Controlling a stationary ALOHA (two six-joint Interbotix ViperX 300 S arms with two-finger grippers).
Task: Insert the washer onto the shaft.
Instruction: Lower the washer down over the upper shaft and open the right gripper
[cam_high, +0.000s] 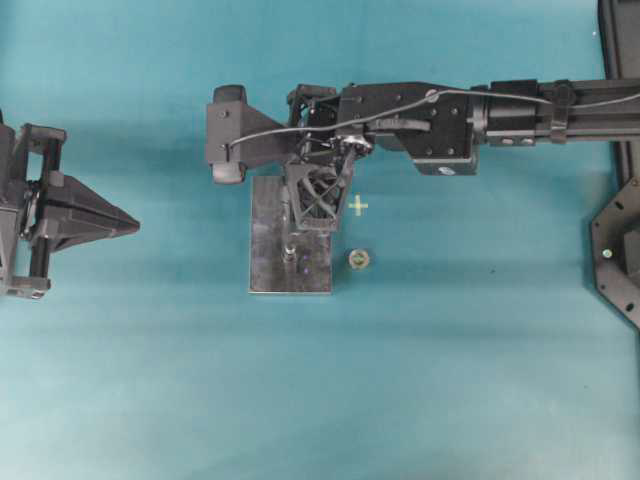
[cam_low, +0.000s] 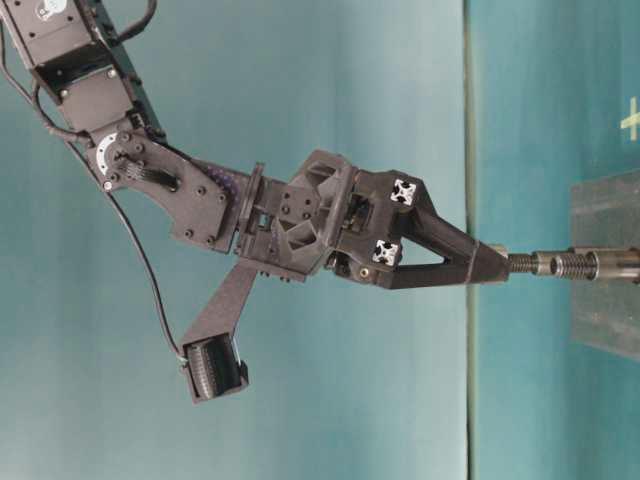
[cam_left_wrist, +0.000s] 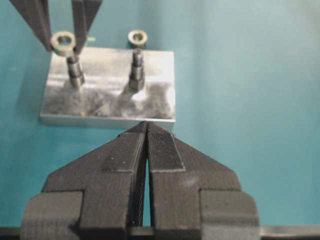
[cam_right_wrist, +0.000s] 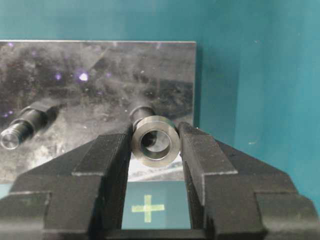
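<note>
From the right wrist view my right gripper (cam_right_wrist: 155, 142) is clamped on the washer (cam_right_wrist: 155, 140), one finger pad on each side, hole facing the camera. The washer sits right over the tip of a shaft (cam_right_wrist: 142, 113) on the metal plate (cam_right_wrist: 100, 70); I can't tell if it's threaded on or just touching the top. A second shaft (cam_right_wrist: 22, 129) stands at about 9 o'clock from the washer on the same plate. A yellow cross mark (cam_right_wrist: 147, 208) shows on the teal table (cam_right_wrist: 260, 75) at 6 o'clock, between the fingers.

Overhead, the right gripper (cam_high: 318, 210) reaches in from 3 o'clock and points down at the plate (cam_high: 268, 240). A spare washer (cam_high: 358, 260) lies on the table just off the plate's edge, at 3 o'clock from it (cross mark (cam_high: 357, 206) near it at 12 o'clock).

Table-level view: the right gripper's tip (cam_low: 490, 265) meets the shaft's upper end (cam_low: 560, 264), roughly in line with it.

Left gripper (cam_high: 120, 225) sits well apart from the plate at 9 o'clock, jaws together, nothing between them; the left wrist view shows the pads (cam_left_wrist: 162, 150) nearly touching and pointed at the plate (cam_left_wrist: 150, 107).
</note>
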